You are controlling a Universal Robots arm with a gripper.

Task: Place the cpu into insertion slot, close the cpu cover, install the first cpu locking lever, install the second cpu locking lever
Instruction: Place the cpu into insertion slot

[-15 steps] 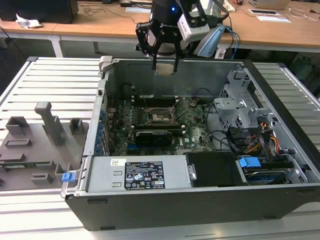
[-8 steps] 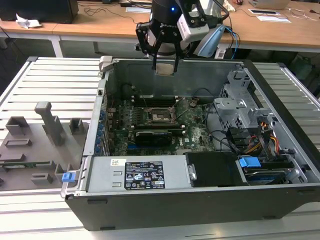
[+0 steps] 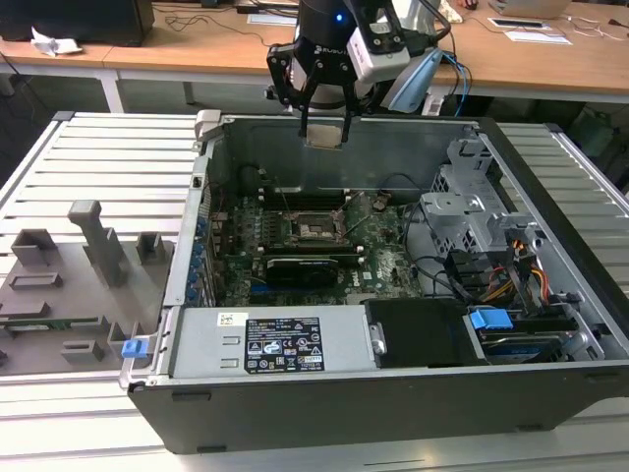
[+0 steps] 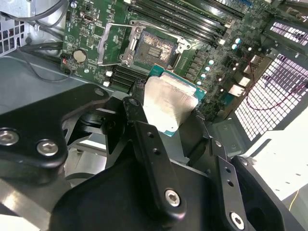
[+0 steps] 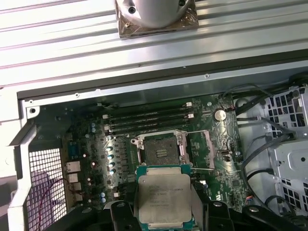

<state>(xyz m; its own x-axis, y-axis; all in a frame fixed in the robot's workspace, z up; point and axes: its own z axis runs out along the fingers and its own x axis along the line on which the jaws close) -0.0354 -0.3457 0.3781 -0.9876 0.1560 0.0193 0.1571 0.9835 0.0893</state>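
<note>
Arm (image 3: pixel 334 25) upright, claw (image 3: pixel 324 128) downward, black fingers (image 4: pixel 147 139) (both) tight against the cpu (image 4: pixel 168 103).

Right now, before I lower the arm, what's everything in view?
slatted table: one, grey, under everything
computer case: one, dark, open, on the table
motherboard: one, green, on the case floor
cpu socket: one, dark, empty, mid-motherboard
cpu cover: one, metal frame, swung open beside the socket
cpu: one, silver-grey, held above the motherboard
memory slots: several, black, alongside the socket
coin cell: one, silver, near the cover
expansion card: one, black, beside the socket
power supply: one, grey, labelled, case's near edge in the exterior view
drive cage: one, grey, the exterior view's right
parts fixture: one, grey, the exterior view's left
gripper: one, black, shut on the cpu
</note>
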